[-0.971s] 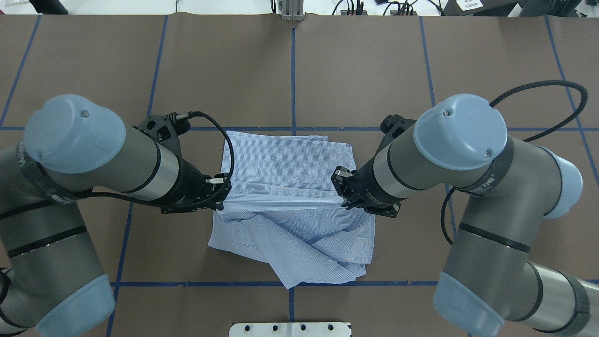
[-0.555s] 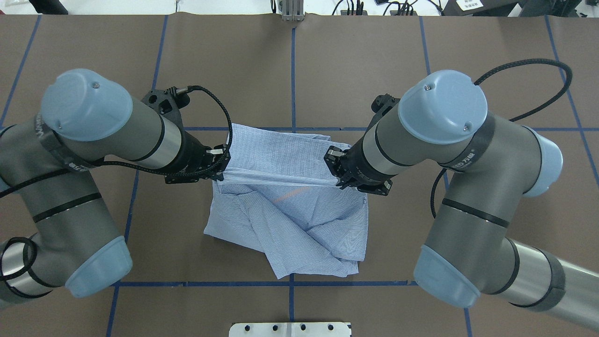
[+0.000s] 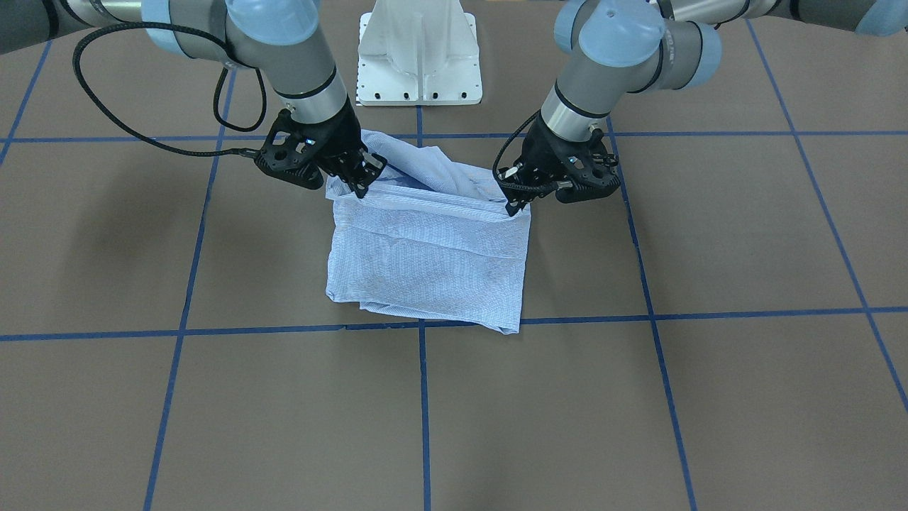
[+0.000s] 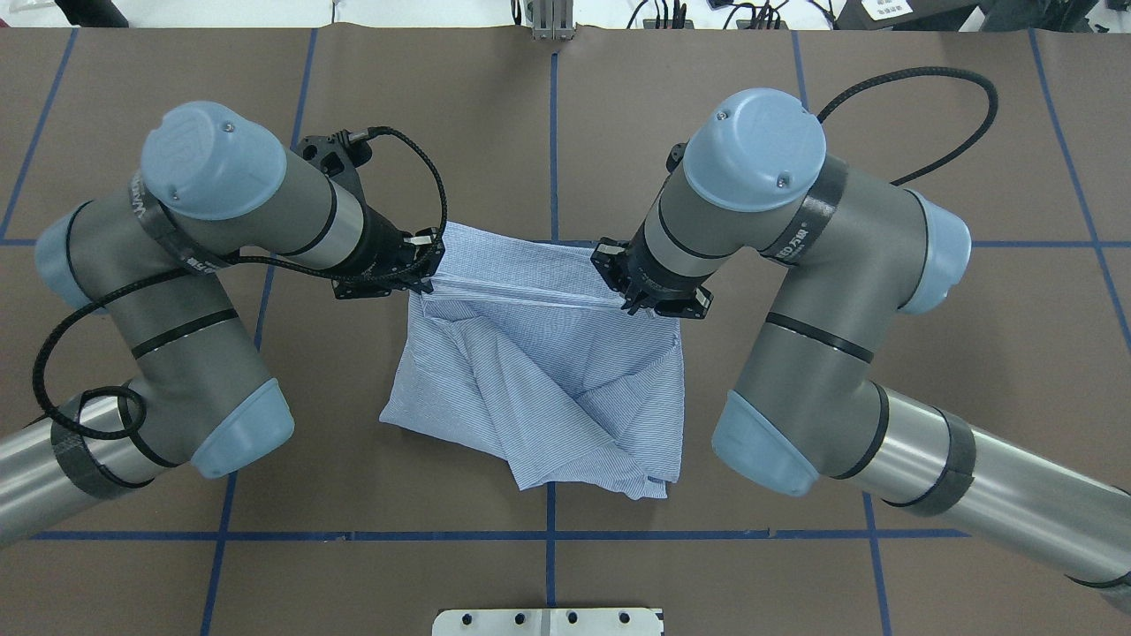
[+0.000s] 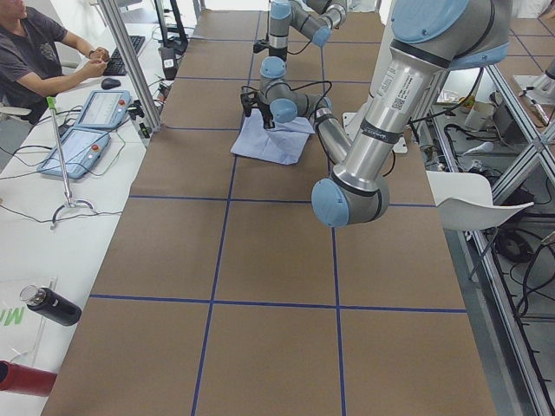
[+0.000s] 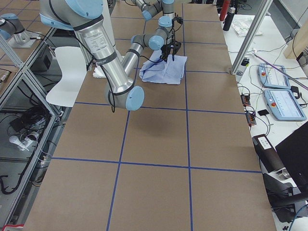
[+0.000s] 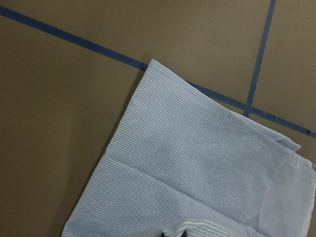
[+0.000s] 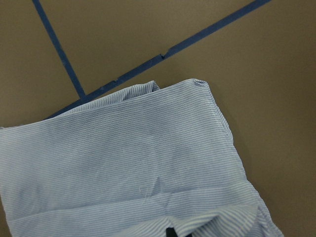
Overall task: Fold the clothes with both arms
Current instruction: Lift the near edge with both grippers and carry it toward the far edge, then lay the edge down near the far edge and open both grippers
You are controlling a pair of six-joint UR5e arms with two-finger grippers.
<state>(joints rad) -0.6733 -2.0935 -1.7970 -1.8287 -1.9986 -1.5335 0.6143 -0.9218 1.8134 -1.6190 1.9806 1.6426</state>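
- While both arms reach in over the brown tabletop (image 4: pixel 548 132), each claw is clamped on one end of the same fabric edge of the light blue striped shirt (image 4: pixel 539 389). The left claw (image 4: pixel 430 269) has the end on the robot's left, and the right claw (image 4: pixel 629 299) has the other.
- Both claws look pressed tight, with only cloth between their fingers; neither holds anything else.
- That edge runs straight and taut from claw to claw, raised off the tabletop. I judge this keeps the lifted layer from sagging or bunching while it is carried across for a fold.
- Gripping the two ends rather than the middle should let the layer come down square.
- The shirt sits mid-tabletop between the arms, its far border close to a blue tape line (image 4: pixel 1034 245).
- Beyond the held edge, the front-facing view shows a flat, smooth rectangle of cloth lying on the tabletop.
- On the robot's side, the cloth slopes down from the grip in diagonal creases and overlapping, rumpled layers.
- Both wrist cameras look down on smooth striped cloth with tidy corners.
- Collar, pocket and buttons are not visible.
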